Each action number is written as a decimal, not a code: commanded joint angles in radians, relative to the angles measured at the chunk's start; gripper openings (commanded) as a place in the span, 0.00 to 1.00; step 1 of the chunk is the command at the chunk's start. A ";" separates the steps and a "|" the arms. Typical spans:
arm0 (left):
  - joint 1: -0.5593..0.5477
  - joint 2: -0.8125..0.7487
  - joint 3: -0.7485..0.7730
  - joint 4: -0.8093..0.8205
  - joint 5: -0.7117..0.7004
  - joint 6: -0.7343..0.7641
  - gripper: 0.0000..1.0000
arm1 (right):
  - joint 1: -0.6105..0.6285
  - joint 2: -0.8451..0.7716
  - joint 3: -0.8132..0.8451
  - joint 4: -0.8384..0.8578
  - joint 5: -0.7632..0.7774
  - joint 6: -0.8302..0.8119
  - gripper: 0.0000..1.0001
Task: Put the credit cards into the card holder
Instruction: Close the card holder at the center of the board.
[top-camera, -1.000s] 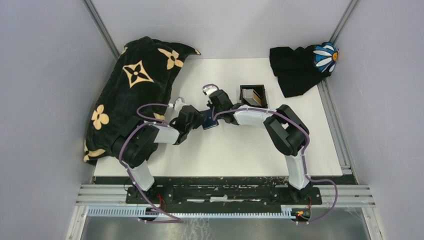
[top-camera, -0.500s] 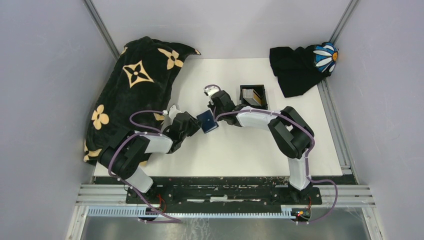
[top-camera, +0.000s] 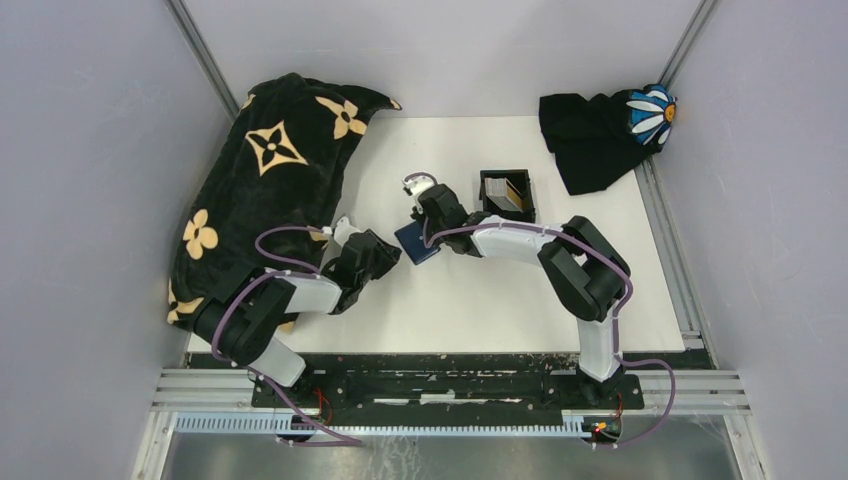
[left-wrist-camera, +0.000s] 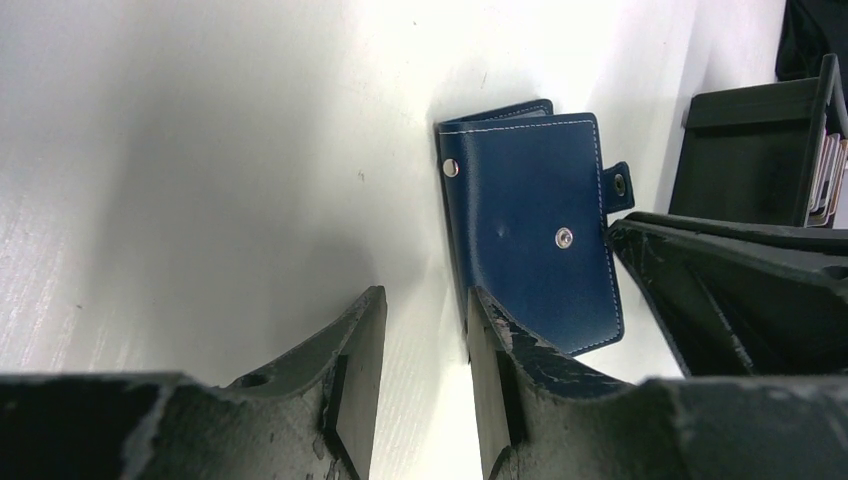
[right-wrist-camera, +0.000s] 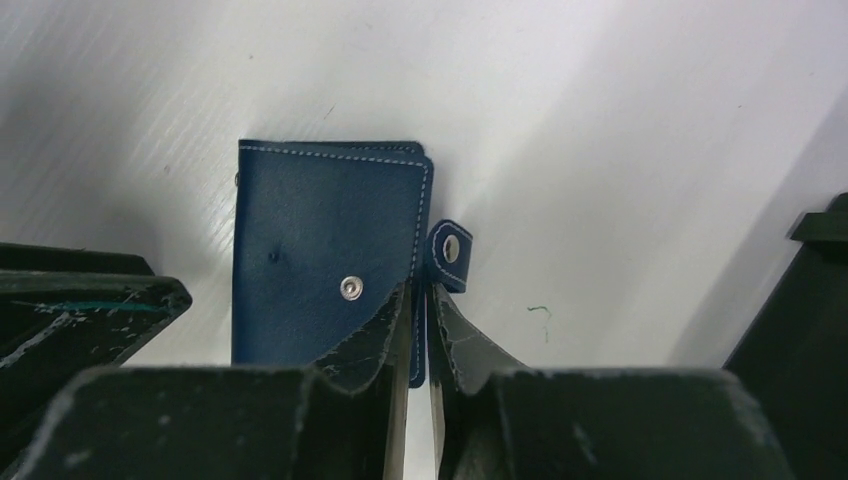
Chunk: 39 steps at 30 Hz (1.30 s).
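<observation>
The card holder, a dark blue folded wallet with a snap tab, is mid-table, closed, its snap stud facing out. My right gripper is shut on its edge right beside the tab. My left gripper stands open just left of the wallet, with only bare table between its jaws. One left fingertip is close to the wallet's near corner. The credit cards stand on edge in the black tray.
A black towel with tan flowers covers the table's left side, close behind the left arm. A black cloth with a daisy patch lies at the back right corner. The tray's wall stands just right of the right gripper.
My left gripper has opened, come off the card holder and drawn back toward the near left. My right gripper keeps its grip and has kept the wallet nearly in place.
</observation>
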<state>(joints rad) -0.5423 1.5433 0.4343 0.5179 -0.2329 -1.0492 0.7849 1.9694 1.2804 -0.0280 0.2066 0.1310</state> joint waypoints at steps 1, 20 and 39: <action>-0.013 0.026 0.017 0.030 -0.002 0.047 0.44 | 0.018 -0.060 -0.015 0.003 0.008 0.009 0.18; -0.019 0.012 0.046 0.008 -0.048 0.132 0.44 | 0.044 -0.193 0.079 0.064 0.318 -0.085 0.56; -0.026 0.032 0.088 0.011 -0.087 0.203 0.44 | 0.042 0.024 0.333 -0.261 0.230 -0.089 0.68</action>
<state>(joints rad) -0.5632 1.5719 0.4854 0.5056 -0.2890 -0.9035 0.8238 1.9739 1.5955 -0.2314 0.4629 0.0441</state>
